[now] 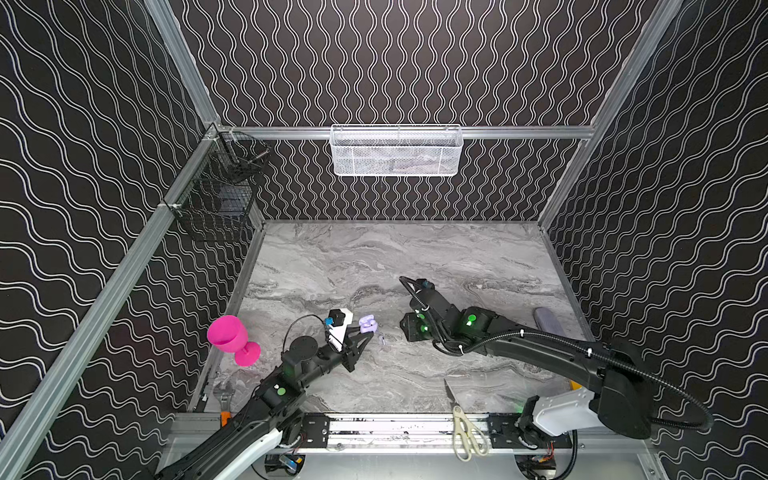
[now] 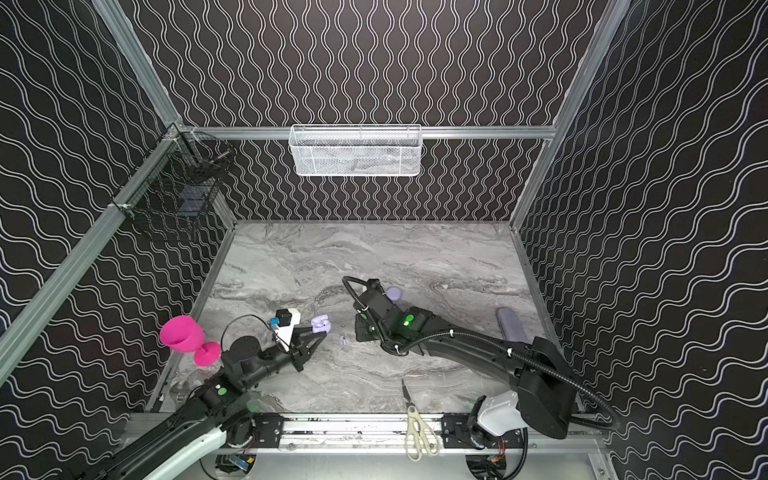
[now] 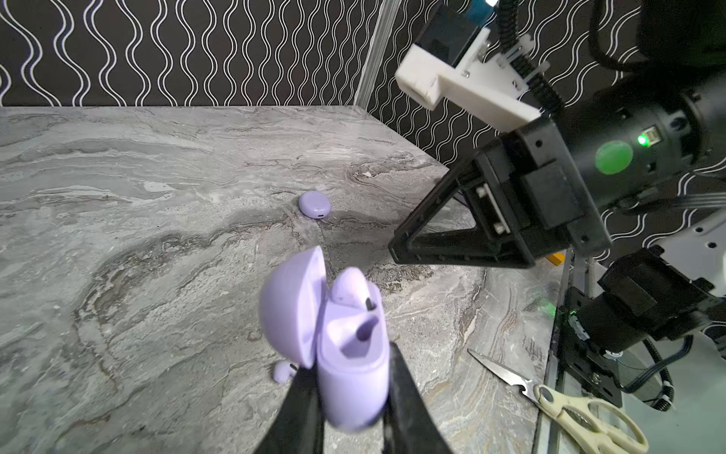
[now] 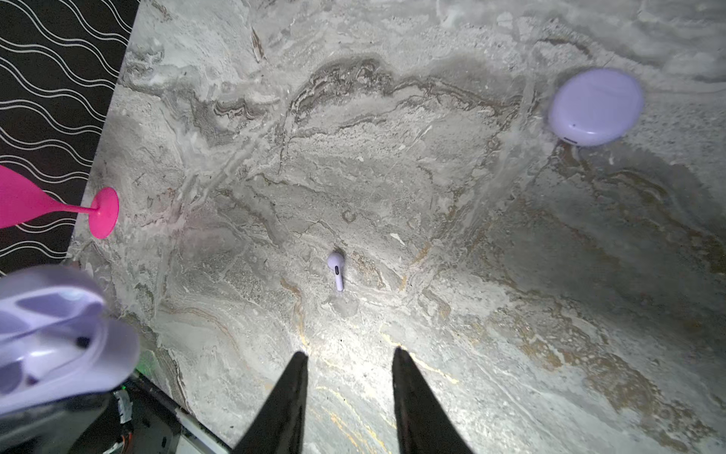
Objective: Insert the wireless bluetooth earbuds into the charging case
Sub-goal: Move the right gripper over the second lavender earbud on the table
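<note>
- The wireless bluetooth earbuds (image 4: 336,271) you can see are two tiny pale lavender pieces with short stems.
- The loose earbud (image 1: 381,340) lies flat on the grey marbled bench (image 1: 374,257), between your two claws and just beside the left claw's tips. It touches neither claw.
- In the right wrist view its long axis runs from rounded head to stem. The stem end points toward the right claw's tips, the head points away, and its dark slot faces up.
- The seated earbud (image 3: 351,289) sits head-up in one socket of the open lavender charging case (image 3: 349,353). The socket beside it shows as a dark hollow.
- Your left claw (image 3: 347,377) is clenched on the lower body of that charging case, one black finger on each side. It holds the case off the bench with the lid swung open to one side.
- Your right claw (image 4: 349,353) stands partly open with nothing between its fingers. It hangs over the bench with the loose earbud ahead of its tips, apart from them.
- A closed round lavender puck case (image 4: 595,106) rests on the bench, farther back than the right claw.
- A bright pink plastic goblet (image 1: 232,338) stands by the left wall.
- Cream-handled scissors (image 1: 465,428) lie across the front edge.
</note>
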Motion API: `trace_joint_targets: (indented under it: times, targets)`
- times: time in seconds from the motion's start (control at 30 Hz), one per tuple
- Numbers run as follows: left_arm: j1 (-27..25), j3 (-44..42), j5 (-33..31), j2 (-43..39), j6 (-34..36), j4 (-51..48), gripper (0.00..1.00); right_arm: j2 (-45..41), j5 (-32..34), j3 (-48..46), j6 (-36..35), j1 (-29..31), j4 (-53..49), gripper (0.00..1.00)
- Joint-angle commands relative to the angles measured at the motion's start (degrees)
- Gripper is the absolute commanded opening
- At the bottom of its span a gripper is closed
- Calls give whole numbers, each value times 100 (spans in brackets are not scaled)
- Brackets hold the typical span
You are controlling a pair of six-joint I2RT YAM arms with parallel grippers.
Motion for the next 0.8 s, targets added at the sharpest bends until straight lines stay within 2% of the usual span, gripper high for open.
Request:
trace_joint_targets:
  times: [0.0, 0.47, 0.77]
  targets:
    - [74, -27, 45, -82, -79, 12, 20, 140, -230, -27, 63, -25, 259, 39]
    - [206, -71, 124, -354, -141, -90, 20, 1255, -920, 287, -93, -35, 488, 38]
    - [239, -76, 116, -441, -151, -151, 20, 1932, -1080, 625, -219, -35, 451, 37]
